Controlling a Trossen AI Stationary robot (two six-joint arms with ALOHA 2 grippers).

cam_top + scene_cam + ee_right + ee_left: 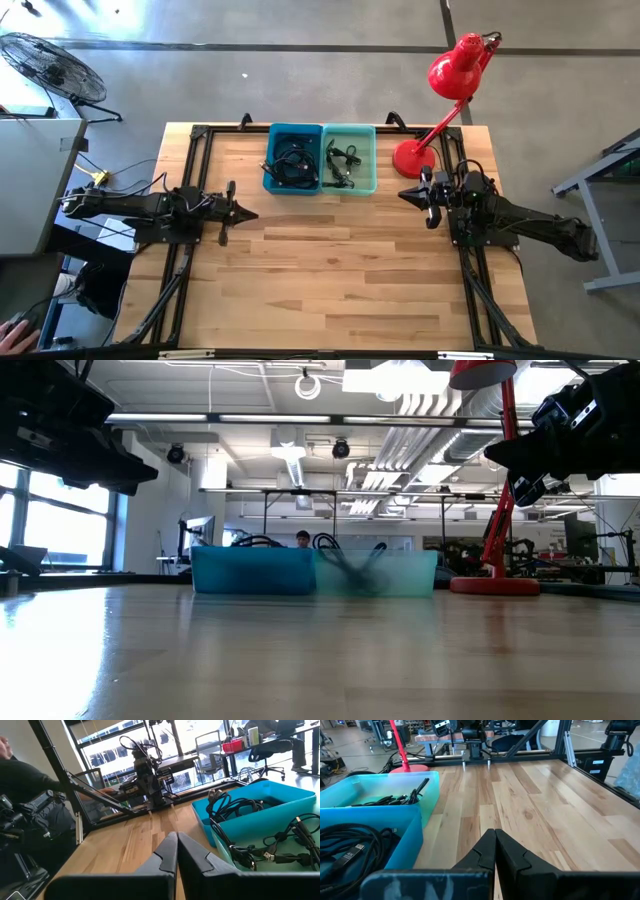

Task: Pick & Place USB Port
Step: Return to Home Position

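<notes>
Since both bins already hold their loads, neither gripper carries anything. Seen from above, the dark bin (294,128) and light bin (350,128) stand touching at the 12 o'clock edge of the table (330,270). Black cables (292,162) lie coiled in the dark one, and a looser tangle (343,163) lies in the light one. The left gripper (248,213) hovers at 9 o'clock and the right gripper (405,193) at 3 o'clock, each with its fingers pressed together on nothing. The cables look light, limp and a little springy. Loops rise above the rims, so lifting one strand would likely drag its neighbours along. The best hold is probably a single strand close to a stiff plug, pinched across, rather than a bunched coil.
</notes>
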